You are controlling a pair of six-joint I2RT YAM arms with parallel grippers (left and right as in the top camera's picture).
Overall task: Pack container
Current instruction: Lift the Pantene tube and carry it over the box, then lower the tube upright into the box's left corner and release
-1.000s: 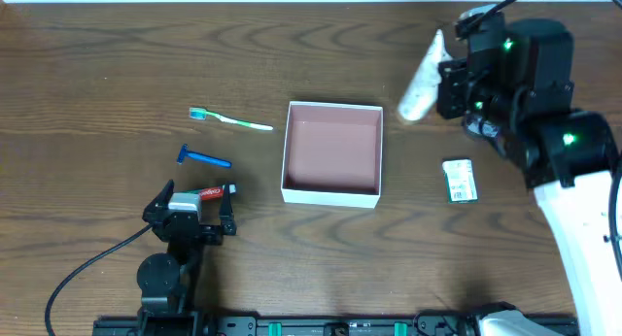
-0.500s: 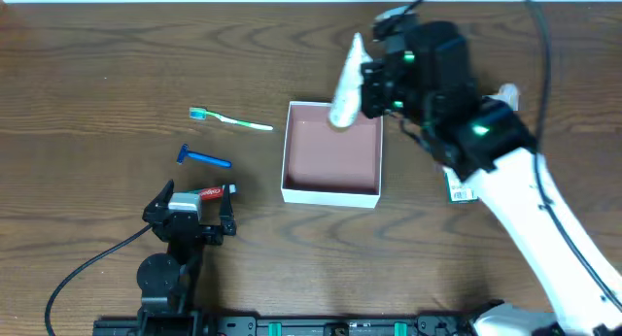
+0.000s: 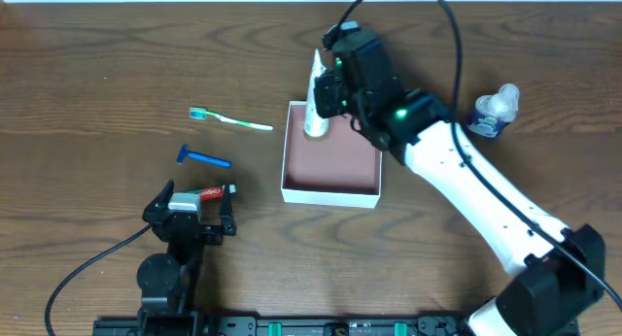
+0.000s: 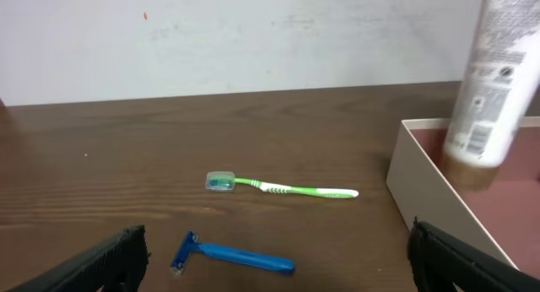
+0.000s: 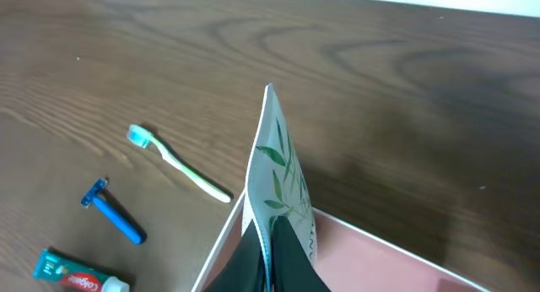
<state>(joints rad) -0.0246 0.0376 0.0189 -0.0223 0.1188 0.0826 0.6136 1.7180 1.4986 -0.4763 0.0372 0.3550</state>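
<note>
The container [image 3: 330,193], a white-walled square box with a pinkish-brown inside, sits mid-table. My right gripper [image 3: 324,91] is shut on a white tube with a green leaf print [image 3: 314,113], holding it over the container's far left corner. The right wrist view shows the fingers [image 5: 291,256] pinching the tube [image 5: 277,170] above the container's left wall [image 5: 221,241]. My left gripper [image 3: 190,212] stands open near the front left, over a red toothpaste tube [image 3: 209,192]. Its fingers [image 4: 118,256] are wide apart with nothing between them, and the blue razor [image 4: 232,255] lies just ahead.
A green toothbrush [image 3: 230,119] and the blue razor [image 3: 204,158] lie left of the container. A small clear bottle with blue [image 3: 494,111] stands at the right. The right arm spans the table's right half diagonally. The left wrist view shows the tube [image 4: 494,81] over the container wall [image 4: 422,203].
The right arm has swung left with the white tube, from the far right to over the container's far left corner. The small bottle at the right is now uncovered. The left arm has not moved.
</note>
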